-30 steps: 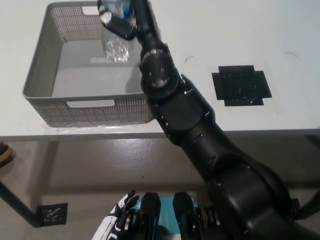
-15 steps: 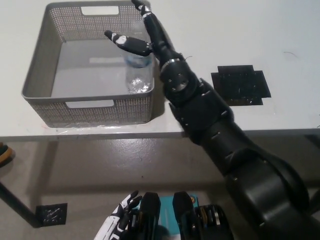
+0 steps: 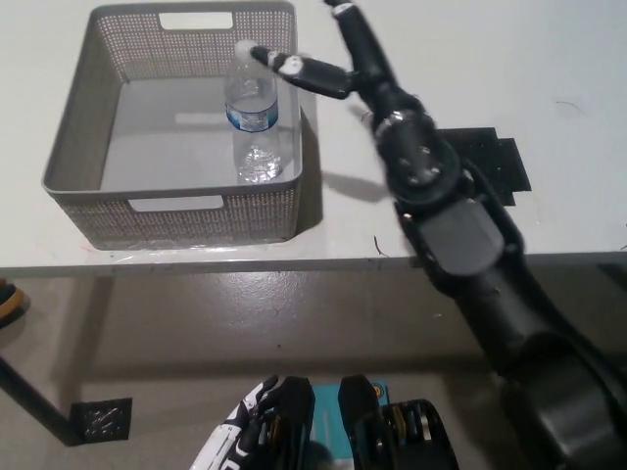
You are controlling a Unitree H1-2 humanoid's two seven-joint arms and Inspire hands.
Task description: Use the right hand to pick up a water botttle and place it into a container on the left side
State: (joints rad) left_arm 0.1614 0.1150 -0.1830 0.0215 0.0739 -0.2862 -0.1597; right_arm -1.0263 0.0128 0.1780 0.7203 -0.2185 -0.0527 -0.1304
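Note:
A clear water bottle with a blue label and white cap stands upright inside the grey mesh basket, near its right wall. My black right hand is open just right of the bottle's top, above the basket's right rim, with fingers spread and one fingertip close to the cap. It holds nothing. My white left hand rests low at the bottom edge, below the table; its fingers are only partly visible.
The basket sits on a white table near its front edge. A black cross-shaped mat lies on the table right of my arm. Floor shows below the table edge.
My right hand let go of the bottle, which now stands upright in the basket. The hand and arm have drawn back to the right, out over the basket's right rim.

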